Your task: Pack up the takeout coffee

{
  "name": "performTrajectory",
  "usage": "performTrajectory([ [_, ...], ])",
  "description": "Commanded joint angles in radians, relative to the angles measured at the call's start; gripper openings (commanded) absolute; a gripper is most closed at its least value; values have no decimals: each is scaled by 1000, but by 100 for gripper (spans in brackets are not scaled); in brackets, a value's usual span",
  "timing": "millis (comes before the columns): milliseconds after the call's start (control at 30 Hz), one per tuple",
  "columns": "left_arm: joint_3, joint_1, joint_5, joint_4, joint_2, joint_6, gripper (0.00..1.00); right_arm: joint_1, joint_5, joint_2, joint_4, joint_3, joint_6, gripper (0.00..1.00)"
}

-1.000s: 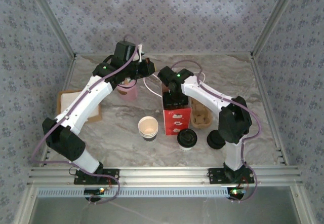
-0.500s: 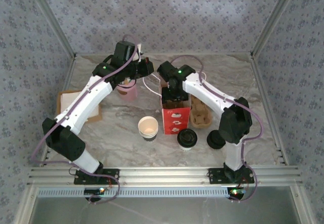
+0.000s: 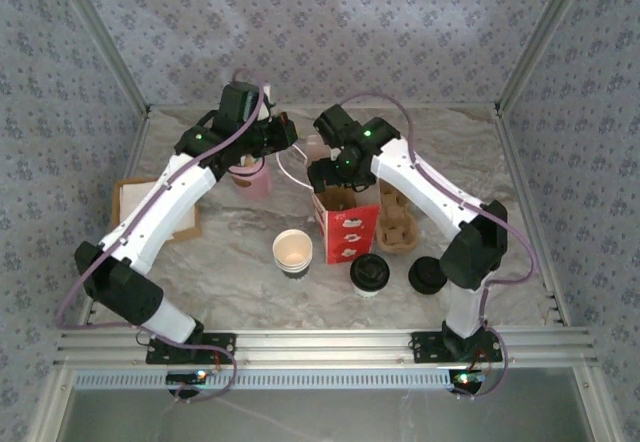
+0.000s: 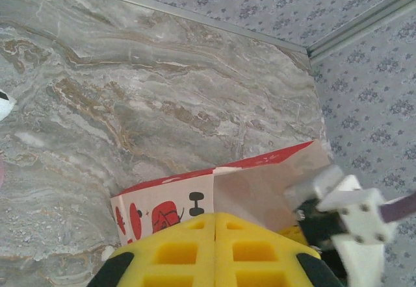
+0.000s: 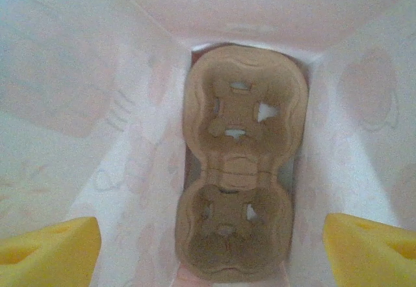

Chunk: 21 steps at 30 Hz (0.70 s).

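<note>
Lidded paper coffee cup [image 3: 369,273] upright on marbled tabletop [image 3: 230,252], just before red paper bag [image 3: 345,224]. Moulded pulp carrier [image 5: 237,163] inside bag. Left end effector [image 4: 214,248] clenched. Right end effector [image 5: 209,247] released, wider than earlier.

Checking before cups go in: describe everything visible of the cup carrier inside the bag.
The cup carrier looks like brown moulded pulp: two round wells joined by a narrow waist, each with slits in its floor. Both wells are empty. It lies flat on the bottom of the bag, between its pale walls.
</note>
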Motion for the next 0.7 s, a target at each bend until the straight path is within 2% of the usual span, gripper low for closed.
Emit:
performTrajectory([
  [0,1,-9,-43,-16,-30,-12,5,8,-26,-47,-18,51,-38,92],
  [367,-11,-23,-105,-30,-51,-25,8,9,-102,-121,-18,125,-65,95],
  [667,-36,-22,-138,-44,-79,-30,21,11,-172,-205,-15,168,-73,99],
])
